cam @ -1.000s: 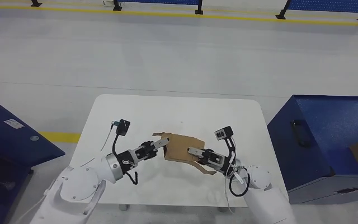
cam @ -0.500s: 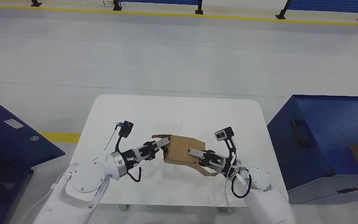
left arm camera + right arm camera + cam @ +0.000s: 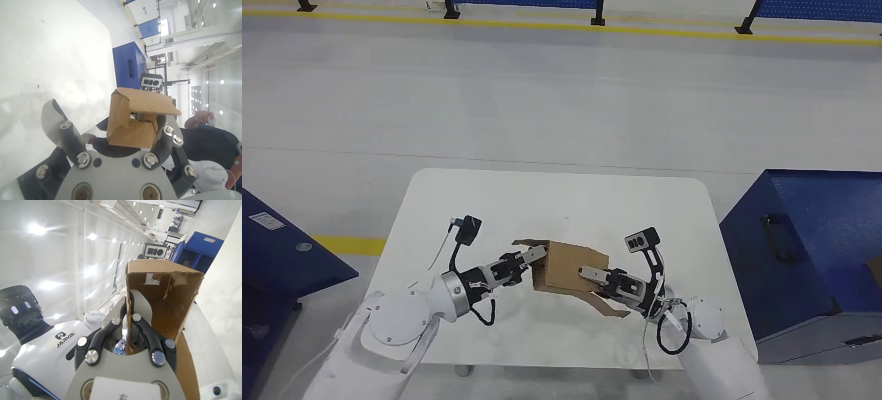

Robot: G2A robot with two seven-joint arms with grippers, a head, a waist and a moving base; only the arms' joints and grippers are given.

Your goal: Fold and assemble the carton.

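Carton (image 3: 567, 268) pinched by right end effector (image 3: 129, 307); left end effector (image 3: 111, 115) spread wide.

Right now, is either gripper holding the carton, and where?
The right gripper pinches one wall of the carton at its open end. The left gripper stands open at the other end.

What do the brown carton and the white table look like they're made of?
The brown folded carton looks like matte corrugated cardboard: ragged, layered cut edges. The white rounded table has a smooth, faintly glossy top, perhaps laminate or painted board.
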